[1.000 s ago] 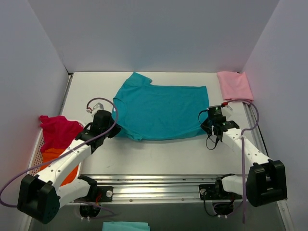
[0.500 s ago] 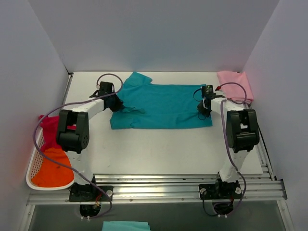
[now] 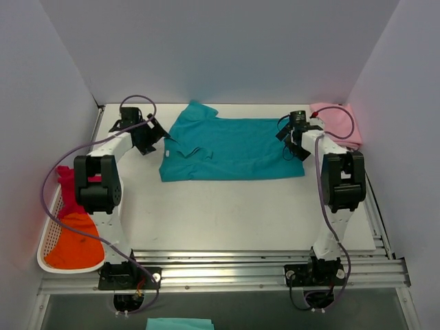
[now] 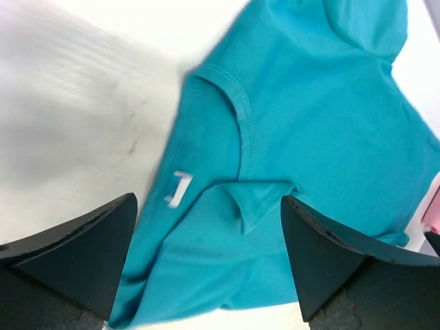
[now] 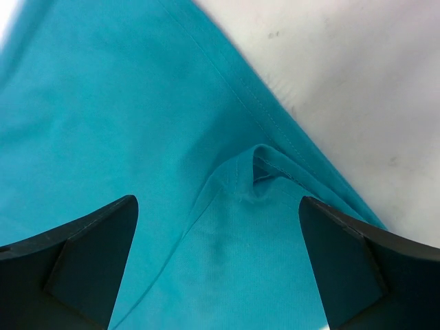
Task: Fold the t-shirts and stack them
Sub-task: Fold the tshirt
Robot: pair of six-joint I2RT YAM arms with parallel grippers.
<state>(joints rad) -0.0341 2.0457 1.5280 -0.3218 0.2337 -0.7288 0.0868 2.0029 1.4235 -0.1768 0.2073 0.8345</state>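
The teal t-shirt [image 3: 230,148] lies spread at the far middle of the counter [image 3: 227,213], its near edge doubled over into a flat band, the collar towards my left. It is thin, limp cloth, I judge: light, quick to sag and crease, and the two layers may slide apart. So I would nip both layers together at the end corners, one in each pincer.

My left pincer [image 4: 207,201] stands wide with nothing in it, over the collar end. My right pincer [image 5: 218,201] stands just as wide over the hem corner, where a small pucker sits.

A second ago the shirt reached nearer me. Half a second ago both pincers sat on the fabric; since then the left has drawn off to the side.
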